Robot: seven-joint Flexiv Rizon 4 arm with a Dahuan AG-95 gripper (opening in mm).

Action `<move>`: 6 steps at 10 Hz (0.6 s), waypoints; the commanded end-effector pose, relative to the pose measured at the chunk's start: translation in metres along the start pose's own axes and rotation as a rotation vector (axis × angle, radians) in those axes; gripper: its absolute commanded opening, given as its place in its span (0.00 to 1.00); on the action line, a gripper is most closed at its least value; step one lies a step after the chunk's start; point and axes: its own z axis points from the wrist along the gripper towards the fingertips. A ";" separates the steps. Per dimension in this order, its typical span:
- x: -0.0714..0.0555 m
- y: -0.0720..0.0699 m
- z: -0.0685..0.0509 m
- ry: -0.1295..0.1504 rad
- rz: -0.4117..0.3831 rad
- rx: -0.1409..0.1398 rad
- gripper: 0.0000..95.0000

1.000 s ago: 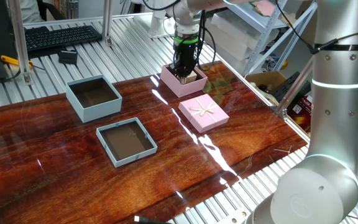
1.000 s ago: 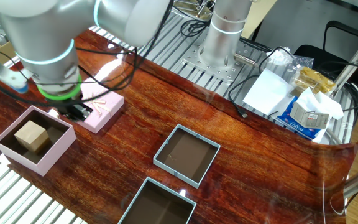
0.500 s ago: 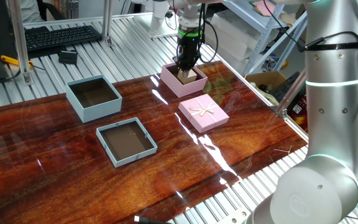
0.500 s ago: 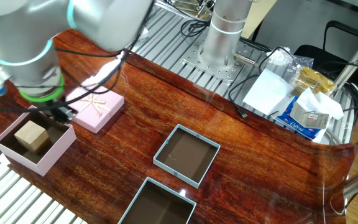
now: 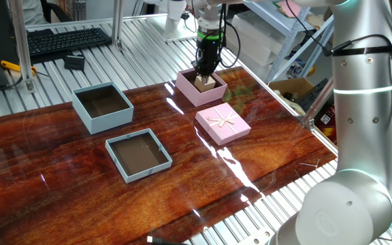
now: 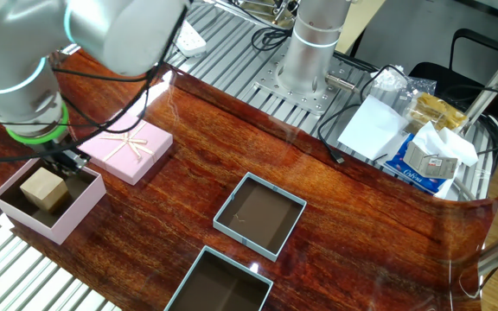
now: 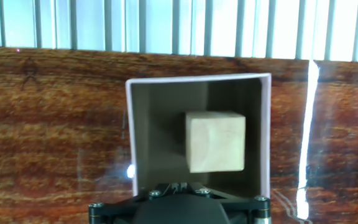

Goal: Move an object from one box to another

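The pale tan wooden cube point(image 5: 203, 84) sits inside the pink box point(image 5: 188, 91) at the far right of the table. It also shows in the other fixed view point(image 6: 44, 188) and, from straight above, in the hand view point(image 7: 216, 141). The pink box's walls point(image 7: 129, 124) frame it. My gripper point(image 5: 205, 71) hangs over the pink box point(image 6: 69, 218), just above the cube, empty; its tips point(image 6: 69, 162) sit near the box's rim. Its fingers show at the bottom of the hand view. The pale blue-grey tall box point(image 5: 103, 107) stands empty at the far left.
A flat pink lid with a ribbon bow point(image 5: 222, 123) lies beside the pink box. A shallow blue-grey tray point(image 5: 139, 155) sits nearer the table's middle. A keyboard point(image 5: 67, 39) lies on the slatted bench behind. Paper and bags point(image 6: 413, 138) lie past the table's far end.
The arm has shifted a little over the pink box, and the gripper still hangs above the cube. The cube has not moved.
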 end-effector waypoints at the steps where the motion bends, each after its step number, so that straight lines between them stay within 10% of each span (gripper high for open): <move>1: -0.002 -0.004 0.002 0.000 0.000 0.000 0.00; 2: -0.005 -0.009 0.004 0.001 -0.001 -0.002 0.20; 6: -0.010 -0.018 0.008 0.001 -0.002 -0.006 0.20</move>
